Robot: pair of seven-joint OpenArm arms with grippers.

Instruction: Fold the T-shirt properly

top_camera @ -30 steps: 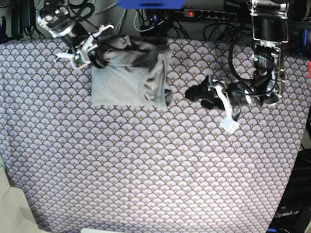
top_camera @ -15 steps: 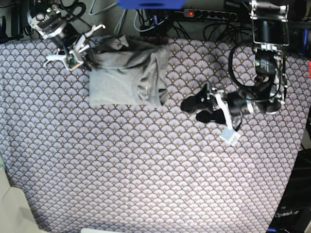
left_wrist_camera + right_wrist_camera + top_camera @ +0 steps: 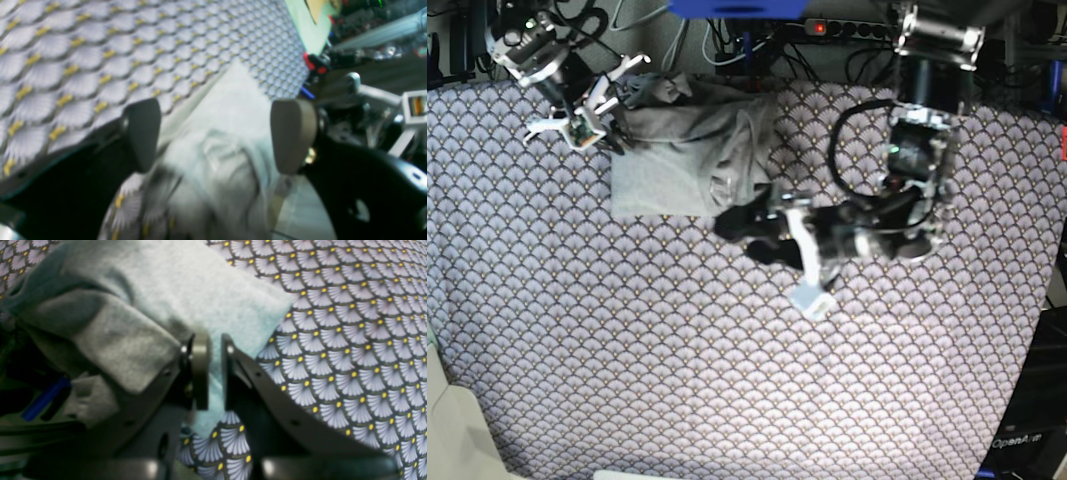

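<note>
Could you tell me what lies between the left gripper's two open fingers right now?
In the left wrist view, the left gripper stands open, and a rumpled edge of the T-shirt shows between and beyond its fingers, with patterned cloth alongside.

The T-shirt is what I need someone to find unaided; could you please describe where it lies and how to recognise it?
Look at the table covered by the purple-white scallop-patterned cloth. Near its far edge, toward the base view's left, lies a bunched, partly folded bundle: the T-shirt. It is the only plain light grey fabric there, unpatterned, with darker folds along its top and right side.
</note>
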